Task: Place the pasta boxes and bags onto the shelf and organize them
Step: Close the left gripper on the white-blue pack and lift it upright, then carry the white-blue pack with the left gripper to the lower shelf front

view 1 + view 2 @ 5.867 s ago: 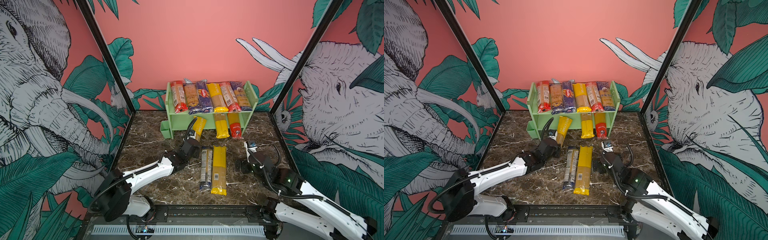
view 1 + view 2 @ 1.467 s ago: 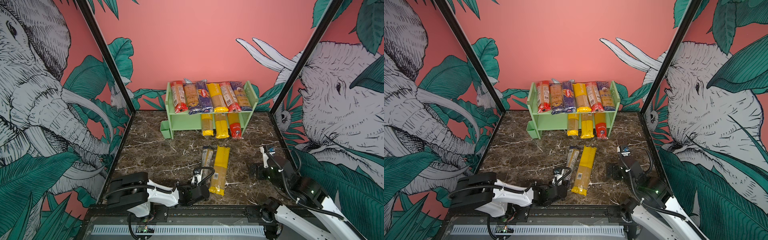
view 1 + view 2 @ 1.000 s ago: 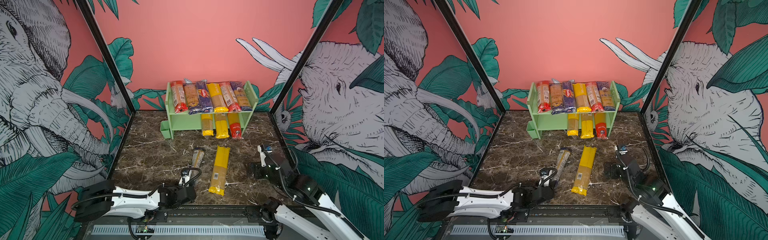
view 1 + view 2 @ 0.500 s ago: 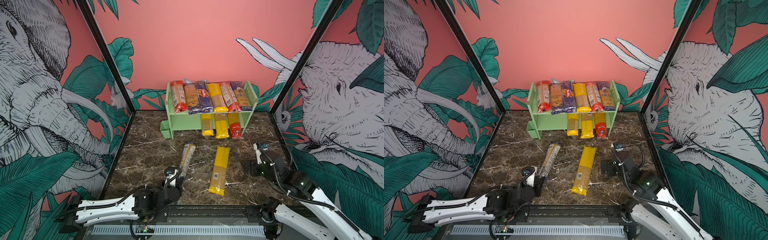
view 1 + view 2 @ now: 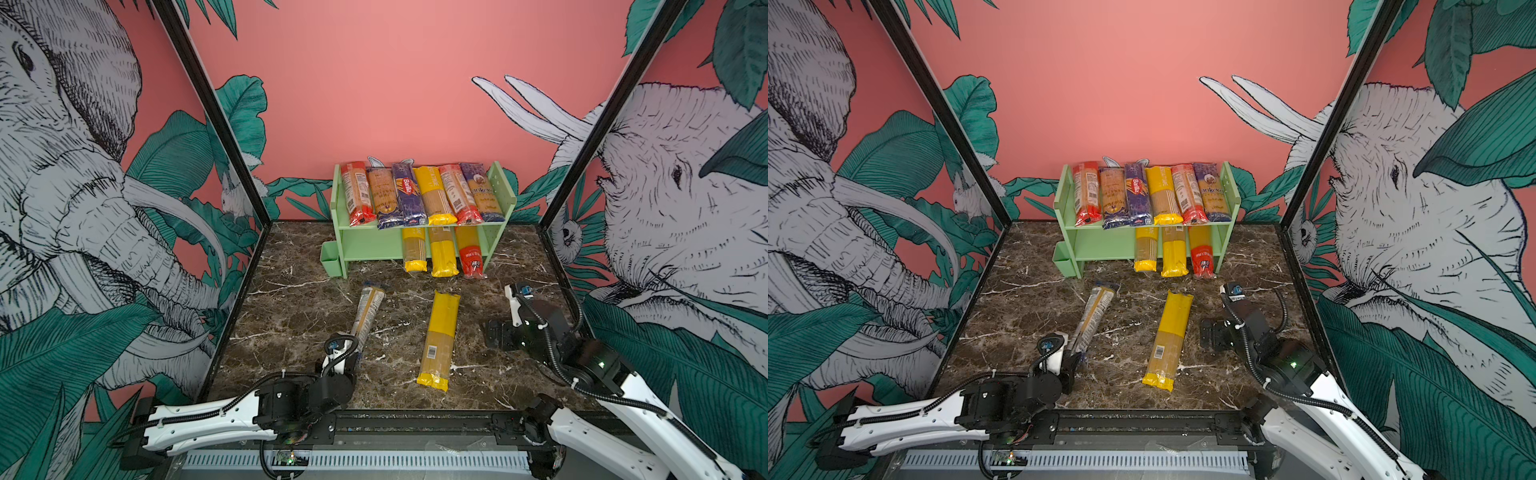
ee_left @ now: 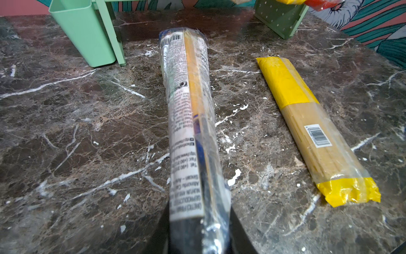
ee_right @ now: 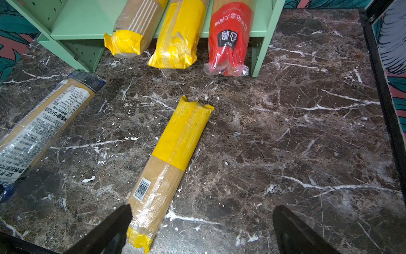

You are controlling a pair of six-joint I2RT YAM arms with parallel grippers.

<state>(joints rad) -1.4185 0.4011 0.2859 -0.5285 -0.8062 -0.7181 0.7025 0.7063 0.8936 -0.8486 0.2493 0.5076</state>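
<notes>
**Left gripper**: clenched on the near end of a blue-ended spaghetti pack. Dark fingers press on either side of the wrapper. It sits low at the front left of the table.

**Blue-ended spaghetti pack**: printed label side up, angled from the gripper toward the left half of the shelf. Its far end stops short of the shelf, near the cup. Whether the far end rests on the table cannot be told.

**Right gripper**: released, jaws wide apart and holding nothing. It hangs over bare table at the right, just beside the near end of a yellow pack.

**Yellow pack**: flat on the table, mid-front, barcode up, lengthwise toward the shelf, well apart from the blue-ended pack.

**Shelf**: pale green, two tiers, against the back wall, cup hung on its left side panel.

- **Top tier:** six packs side by side, filling the width, among them a dark blue Barilla pack.
- **Lower tier:** three packs in the right half: a yellow-ended pack, an all-yellow pack and a red pack. Their front ends jut past the shelf edge above the table. The left half is bare.
</notes>
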